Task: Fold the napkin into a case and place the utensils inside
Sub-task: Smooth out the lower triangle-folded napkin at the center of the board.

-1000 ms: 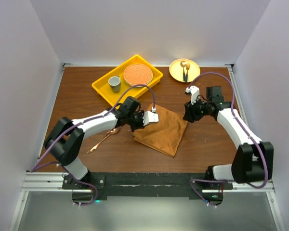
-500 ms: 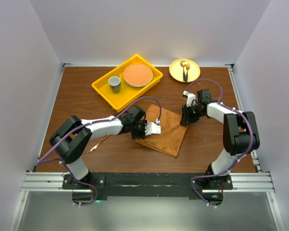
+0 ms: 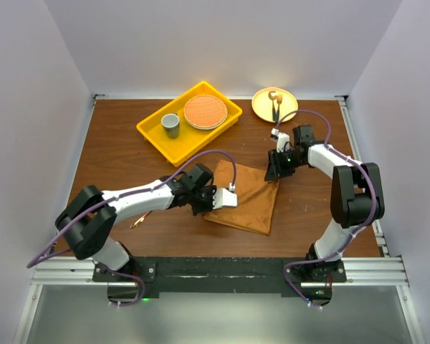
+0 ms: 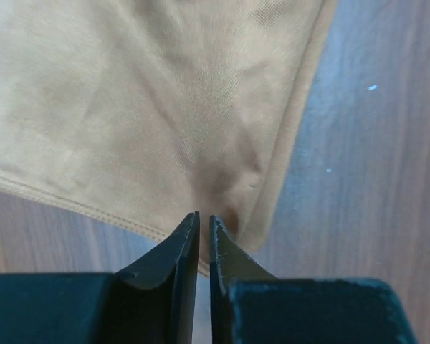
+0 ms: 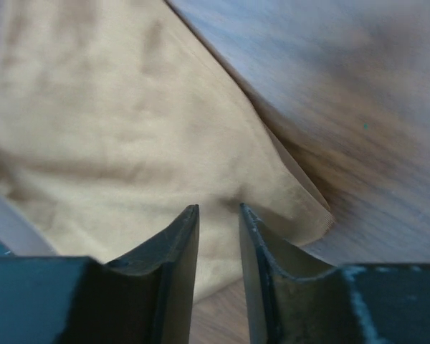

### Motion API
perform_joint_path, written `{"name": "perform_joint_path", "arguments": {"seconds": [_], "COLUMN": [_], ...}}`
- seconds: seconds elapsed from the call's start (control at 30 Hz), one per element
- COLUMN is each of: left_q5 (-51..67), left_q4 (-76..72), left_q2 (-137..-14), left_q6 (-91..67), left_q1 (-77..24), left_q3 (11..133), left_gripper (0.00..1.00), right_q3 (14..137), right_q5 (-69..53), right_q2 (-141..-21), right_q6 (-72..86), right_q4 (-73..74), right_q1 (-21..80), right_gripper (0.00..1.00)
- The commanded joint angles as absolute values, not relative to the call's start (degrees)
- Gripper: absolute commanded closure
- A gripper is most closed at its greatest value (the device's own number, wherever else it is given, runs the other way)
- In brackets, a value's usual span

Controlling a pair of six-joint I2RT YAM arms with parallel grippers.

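Top external: napkin [image 3: 251, 204] lies mid-table between the arms, looks doubled. Folding step, no case yet. Left gripper [image 4: 204, 217] nearly closed at its near-left corner, can't tell if pinching. Right gripper [image 5: 218, 209] part spread over the far-right corner. Next: pinch both corners, fold over.

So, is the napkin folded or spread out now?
Folded, partly: the napkin shows two layers at its corner in the right wrist view, but it is wide, no narrow case yet.
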State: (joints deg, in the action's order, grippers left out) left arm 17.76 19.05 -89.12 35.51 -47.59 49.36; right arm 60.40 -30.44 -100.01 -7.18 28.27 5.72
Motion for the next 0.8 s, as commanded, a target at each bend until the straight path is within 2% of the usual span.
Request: {"name": "perform_joint_path", "arguments": {"seconds": [0.0,0.1,0.3,0.37,0.77], "left_q5": [21.88,23.29,22.24,20.93,15.91], "left_q4": [23.53,26.97,31.11,31.38,26.28], "left_q2": [-85.08,-85.34,-86.48,-87.53,-89.91], "left_q6": [33.74,36.98,47.01,48.94,52.29], "left_q1": [-47.20,-46.06,-45.97,-45.97,-46.84], "left_q3": [52.11,52.82,52.73,52.91,52.38], "left_gripper": [0.77,0.68,0.59,0.59,0.74], "right_q3": [67.57,68.73,68.82,68.38,68.20], "right_q5": [-36.30,-36.91,-35.95,-34.99,-34.19], "right_q2": [-97.91,-97.47,-98.00,-98.61,-100.02], "right_q6": [-9.84,-11.16,-11.61,-11.08,-10.64], "right_q4": [35.14,37.61,39.99,39.64,39.55], "right_q1": [5.89,5.89,5.80,5.80,5.80], "right_gripper": [0.58,0.53,0.50,0.50,0.47]}}
